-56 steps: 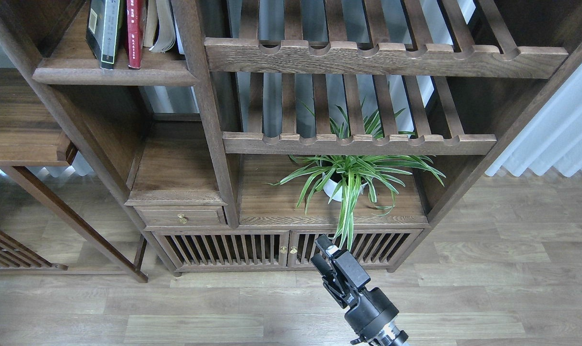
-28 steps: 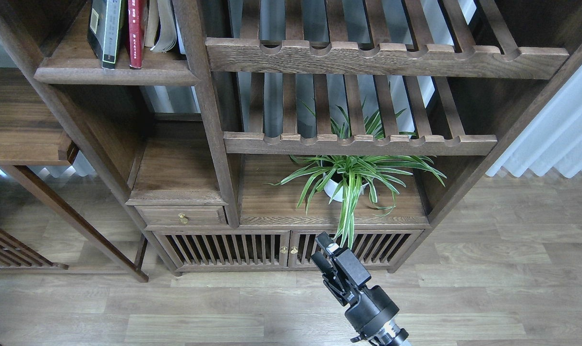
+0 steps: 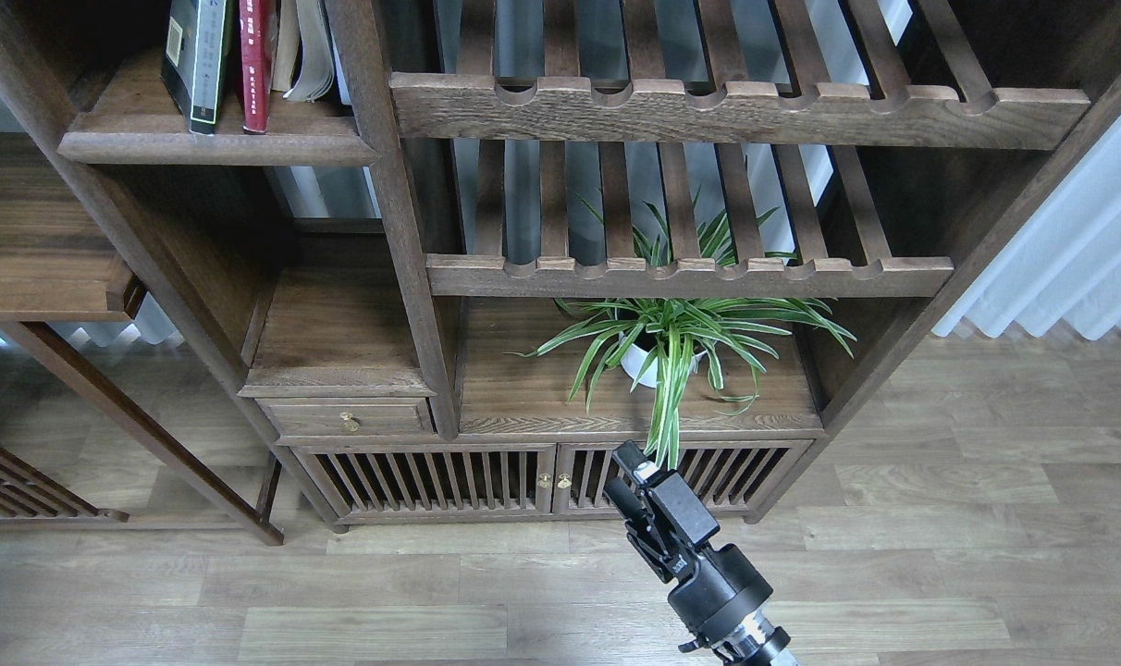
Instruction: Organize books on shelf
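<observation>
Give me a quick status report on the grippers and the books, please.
Right gripper low before the cabinet, holding nothing, jaw state unclear; left out of view. Black-and-lime-green book and dark red book upright on solid dark wooden shelf. Nothing blocking.

Soft, even daylight. Picture sharp all over, no blur. White curtain [image 3: 1069, 250] right of wooden cabinet [image 3: 403, 277] brightest, a bit washed out. Dark shadow under shelf [image 3: 218, 148] at cabinet's top left. Floor [image 3: 967, 518] below cabinet pale, no glare. Cabinet posts lean outward near edges.
</observation>
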Motion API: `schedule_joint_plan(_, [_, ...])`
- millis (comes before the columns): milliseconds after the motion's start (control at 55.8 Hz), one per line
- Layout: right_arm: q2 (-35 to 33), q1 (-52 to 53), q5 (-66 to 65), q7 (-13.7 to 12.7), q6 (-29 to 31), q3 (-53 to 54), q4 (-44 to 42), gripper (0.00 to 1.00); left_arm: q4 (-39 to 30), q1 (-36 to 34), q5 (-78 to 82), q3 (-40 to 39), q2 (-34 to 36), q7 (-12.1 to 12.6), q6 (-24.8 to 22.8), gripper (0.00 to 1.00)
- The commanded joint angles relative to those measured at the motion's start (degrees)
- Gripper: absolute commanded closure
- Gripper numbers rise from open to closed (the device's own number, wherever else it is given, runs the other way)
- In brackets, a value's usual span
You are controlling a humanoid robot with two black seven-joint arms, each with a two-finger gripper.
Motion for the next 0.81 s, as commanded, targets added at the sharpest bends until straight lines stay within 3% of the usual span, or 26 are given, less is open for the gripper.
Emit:
schedule_joint_plan(0, [0.0,0.0,0.0,0.0,0.0,0.0,0.0,0.01,2.3,-2.2,0.6,2.0,-0.6,0.0,0.0,1.00])
schedule_joint_plan(573, [0.0,0.4,0.0,0.1,0.0,0.1,0.0,0.01,5.8,-2.9,0.5,8.3,-5.5,0.0,0.0,0.95])
schedule_joint_plan(789, [0.0,0.4,0.0,0.0,0.0,0.1,0.0,0.01,5.6,-1.9,0.4,8.4,-6.8,0.0,0.0,0.77])
